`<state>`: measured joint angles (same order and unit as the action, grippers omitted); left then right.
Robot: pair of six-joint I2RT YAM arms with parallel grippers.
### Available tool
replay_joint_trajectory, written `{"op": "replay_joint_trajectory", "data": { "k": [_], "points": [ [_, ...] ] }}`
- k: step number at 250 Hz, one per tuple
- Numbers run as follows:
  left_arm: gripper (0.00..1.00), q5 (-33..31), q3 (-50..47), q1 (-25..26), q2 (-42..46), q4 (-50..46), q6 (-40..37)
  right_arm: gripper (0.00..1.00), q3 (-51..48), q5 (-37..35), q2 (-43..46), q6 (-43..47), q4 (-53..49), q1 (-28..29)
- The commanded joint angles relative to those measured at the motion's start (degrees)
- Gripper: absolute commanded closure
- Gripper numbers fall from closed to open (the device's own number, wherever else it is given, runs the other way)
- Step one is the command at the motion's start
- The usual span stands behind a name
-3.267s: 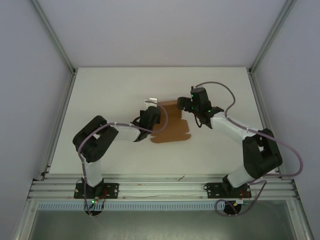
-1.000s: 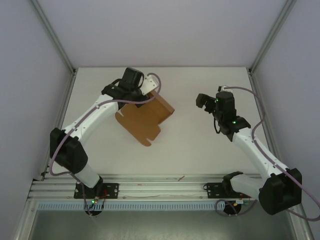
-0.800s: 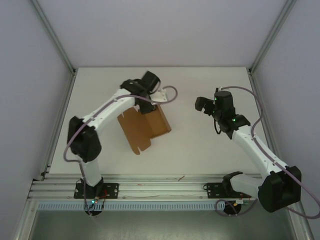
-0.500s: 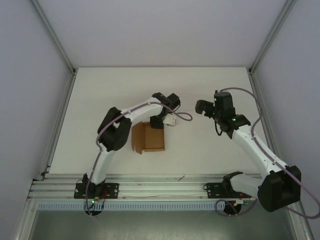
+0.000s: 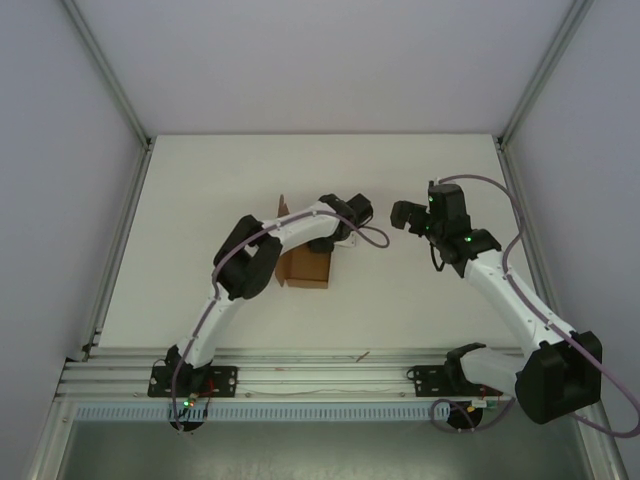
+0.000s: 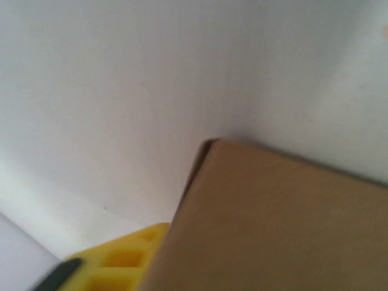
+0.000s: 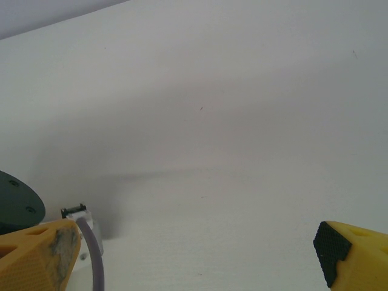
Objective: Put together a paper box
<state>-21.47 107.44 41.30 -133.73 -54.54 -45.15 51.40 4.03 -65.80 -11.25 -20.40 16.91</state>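
Paper box [image 5: 305, 268], plain brown, is being let go by left jaws; right jaws spread wide.

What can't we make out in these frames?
- left gripper grip on the paper box: top view, its own wrist covers the fingertips; left wrist view, cardboard hides one finger.
- Box flaps' fold state: top view, left arm overlaps, too small; left wrist view, blurred, cropped by edges.
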Motion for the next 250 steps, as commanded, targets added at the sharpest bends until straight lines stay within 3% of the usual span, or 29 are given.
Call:
{"op": "replay_joint_trajectory", "data": {
  "k": [1,28,99,102,111,153,171,186,199,222,250],
  "points": [
    [0.58,1.1,-1.5,0.0,4.9,2.3,-0.5,0.0,0.8,-0.7,0.0,1.1,-0.2,-0.3],
    [0.46,2.9,-3.8,0.1,10.2,2.1,-1.3,0.0,1.0,0.0,0.2,1.7,-0.4,-0.3],
    [0.3,8.4,-11.3,-0.7,23.8,6.0,0.9,0.0,1.4,4.2,0.7,6.4,0.8,-0.3],
    [0.27,8.7,-11.5,-1.0,24.0,6.6,1.5,0.0,1.6,4.5,0.3,6.9,0.9,-0.3],
    [0.01,10.1,-12.2,-1.8,27.2,8.8,3.6,0.0,2.0,5.7,0.1,8.2,1.1,-0.4],
    [0.0,15.9,-20.9,-10.1,41.3,28.0,22.7,0.0,5.8,22.4,-9.2,20.5,3.4,0.0],
    [0.0,13.3,-27.6,-13.4,47.3,36.3,35.4,0.0,9.8,26.3,-15.1,27.6,1.9,2.7],
    [0.0,10.4,-34.1,-15.6,52.1,40.8,47.0,0.01,14.4,25.4,-21.0,33.8,-1.3,6.5],
    [0.0,12.8,-39.9,-17.6,56.0,42.7,54.3,0.03,20.2,23.8,-27.1,38.0,-6.1,9.8],
    [0.0,15.3,-47.9,-18.8,61.2,45.4,59.3,0.08,30.0,23.0,-37.9,42.4,-13.2,12.9],
    [0.0,13.9,-50.8,-20.1,64.3,40.5,66.0,0.11,38.2,20.5,-47.3,47.7,-17.9,15.9]
  ]
}}
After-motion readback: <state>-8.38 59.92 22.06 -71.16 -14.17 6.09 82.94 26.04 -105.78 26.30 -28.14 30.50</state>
